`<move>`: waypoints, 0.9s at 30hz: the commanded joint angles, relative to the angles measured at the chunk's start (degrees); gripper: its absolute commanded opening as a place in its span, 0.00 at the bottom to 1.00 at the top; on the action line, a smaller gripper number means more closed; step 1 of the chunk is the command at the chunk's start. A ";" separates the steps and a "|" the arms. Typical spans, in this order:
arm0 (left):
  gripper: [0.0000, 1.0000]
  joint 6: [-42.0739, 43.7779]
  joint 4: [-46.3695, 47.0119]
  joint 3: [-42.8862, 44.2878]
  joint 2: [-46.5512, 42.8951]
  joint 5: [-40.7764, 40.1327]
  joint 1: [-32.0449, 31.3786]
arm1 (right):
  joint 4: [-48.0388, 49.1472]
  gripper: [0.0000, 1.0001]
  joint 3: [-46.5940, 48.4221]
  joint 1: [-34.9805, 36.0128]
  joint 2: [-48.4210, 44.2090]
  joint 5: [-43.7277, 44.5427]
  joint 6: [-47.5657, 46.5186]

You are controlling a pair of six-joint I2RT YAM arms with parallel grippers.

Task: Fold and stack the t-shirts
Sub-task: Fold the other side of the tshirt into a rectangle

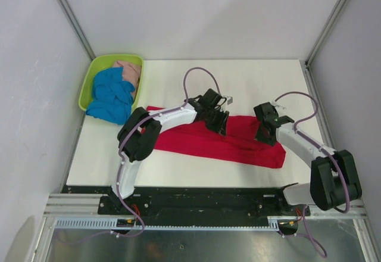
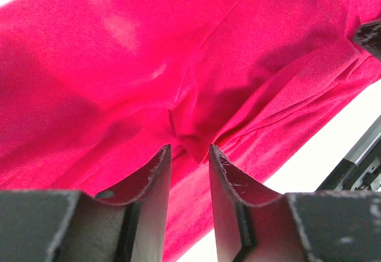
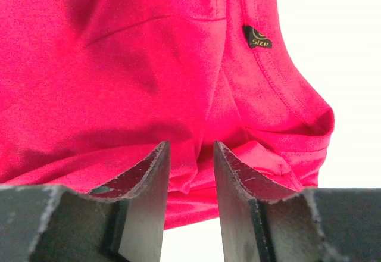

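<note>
We see a white table [image 1: 238,77] enclosed on three sides by plain pale grey walls [image 1: 202,12]. Aluminium posts [image 1: 70,16] run up the far corners. A slotted aluminium rail [image 1: 196,221] borders the near edge, with bare sheet metal [image 1: 208,245] beyond it. Lighting is even.

A robotics lab test cell — white panel walls [image 1: 196,12] in aluminium framing [image 1: 70,16] enclose a tabletop [image 1: 256,80], left arm [image 1: 169,118] and right arm [image 1: 300,146] bolted to its edge rail [image 1: 202,203].

We show the left arm [image 1: 175,117] and right arm [image 1: 297,142]: white links between bulky black joints, each trailing a looped lilac cable [image 1: 186,82]. The fingers [image 2: 149,181] are black, curved, with pale scuffed edges.
</note>
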 commanded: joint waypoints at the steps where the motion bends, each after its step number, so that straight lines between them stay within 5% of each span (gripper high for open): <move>1: 0.37 0.05 0.30 -0.16 -7.29 -1.55 2.84 | -3.33 0.37 4.89 -0.16 -4.80 0.47 0.18; 11: 0.36 -6.24 0.29 -8.49 -14.06 -11.47 10.90 | 1.12 0.17 4.64 4.70 1.26 -5.51 5.71; 21: 0.37 -9.22 0.36 -17.37 -19.56 -16.22 16.53 | 9.58 0.15 -3.95 3.98 7.05 -9.59 8.98; 27: 0.37 -10.05 0.33 -18.69 -21.22 -16.39 17.90 | 5.47 0.23 -4.25 1.92 0.74 -9.12 9.50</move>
